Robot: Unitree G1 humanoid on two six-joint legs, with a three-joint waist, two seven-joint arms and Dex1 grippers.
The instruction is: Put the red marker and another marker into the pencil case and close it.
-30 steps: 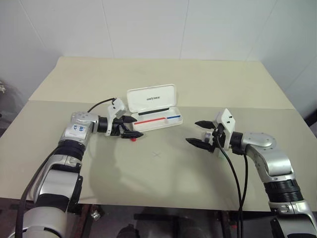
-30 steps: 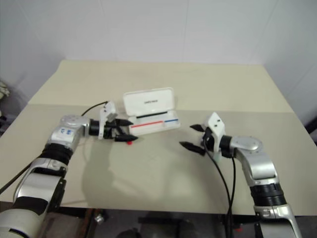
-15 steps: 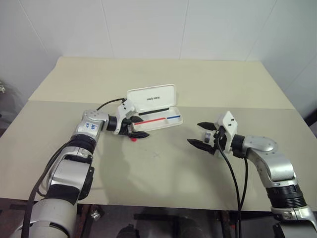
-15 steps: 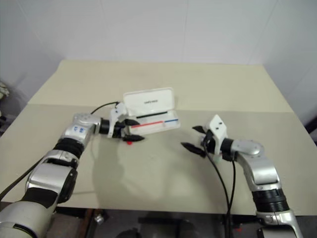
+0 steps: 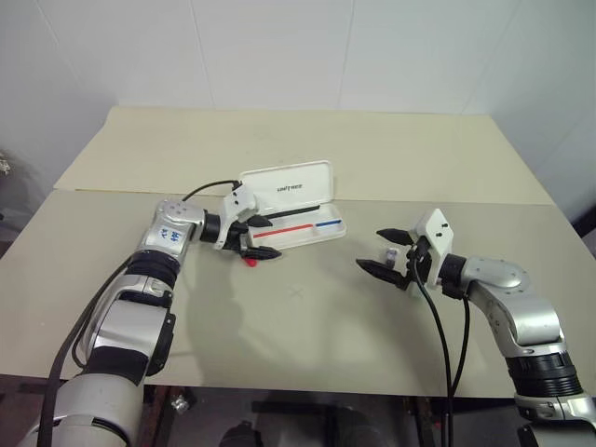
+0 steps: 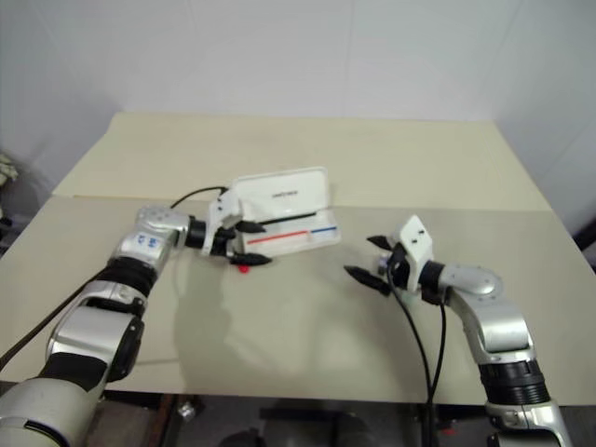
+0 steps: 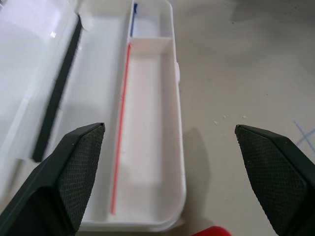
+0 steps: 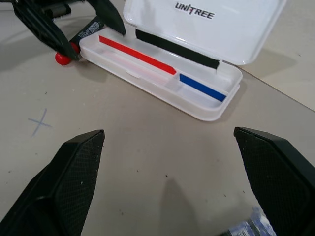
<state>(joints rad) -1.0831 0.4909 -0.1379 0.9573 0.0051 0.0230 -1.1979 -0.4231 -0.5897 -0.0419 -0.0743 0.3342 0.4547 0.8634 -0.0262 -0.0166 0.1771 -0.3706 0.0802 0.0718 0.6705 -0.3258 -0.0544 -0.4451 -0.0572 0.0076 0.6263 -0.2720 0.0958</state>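
Note:
The white pencil case lies open at mid-table, its lid standing up with "UNITREE" on it. A red and blue line runs along its inner tray. The red marker lies on the table at the case's left end, its red cap toward me and its black barrel partly hidden. My left gripper hovers open just over it, holding nothing. My right gripper hangs open and empty to the right of the case. A small greyish thing sits between its fingers; I cannot tell if it is the other marker.
The beige table has a seam across its middle and a faint pencilled cross in front of the case. White walls close the far side and the right. Black cables trail from both wrists.
My left wrist has rolled and its forearm has lifted slightly, with the gripper still at the case's left end. The right arm has shifted slightly to the right, and the case very slightly toward me.

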